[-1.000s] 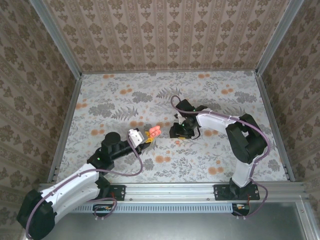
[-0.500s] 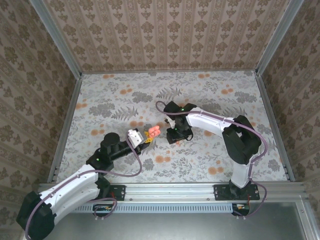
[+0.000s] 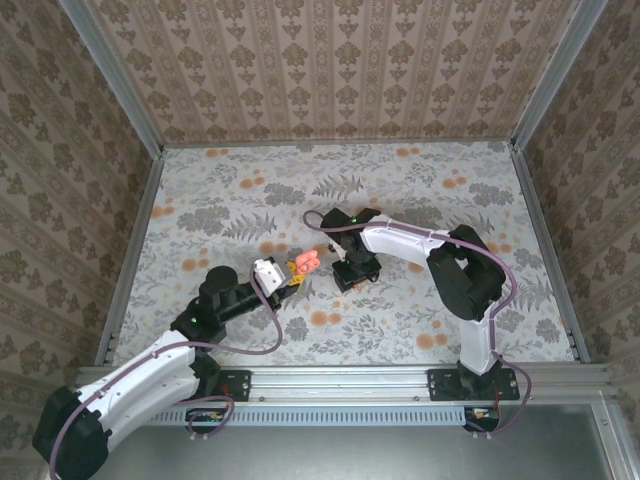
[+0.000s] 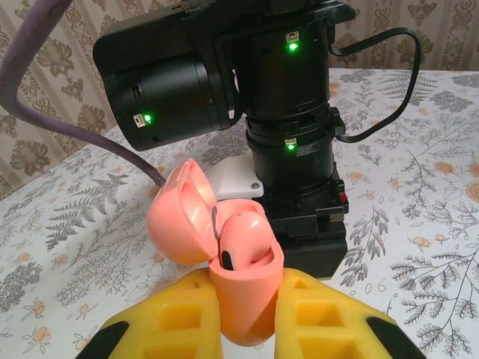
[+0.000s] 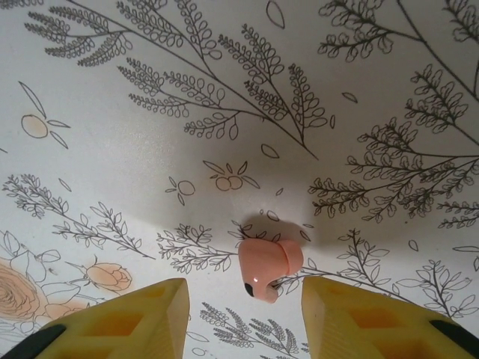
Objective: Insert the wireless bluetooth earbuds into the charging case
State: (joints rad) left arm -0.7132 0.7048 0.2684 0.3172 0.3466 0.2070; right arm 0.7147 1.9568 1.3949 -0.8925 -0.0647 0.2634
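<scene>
I see the left arm (image 3: 150,360) stretched low across the table (image 3: 420,190) toward the middle. The left gripper (image 4: 247,318) has its yellow jaws pinching the lower half of the pink case (image 4: 241,288), which stands upright with its lid (image 4: 179,224) flipped back and one earbud (image 4: 243,238) seated inside. Just right of the case, the right arm (image 3: 400,240) doubles back leftward with its wrist pointing straight down, and the right gripper (image 5: 243,299) hangs over the table, jaws spread to either side of a loose earbud (image 5: 269,263), pink, lying on the floral cloth and touching neither finger.
</scene>
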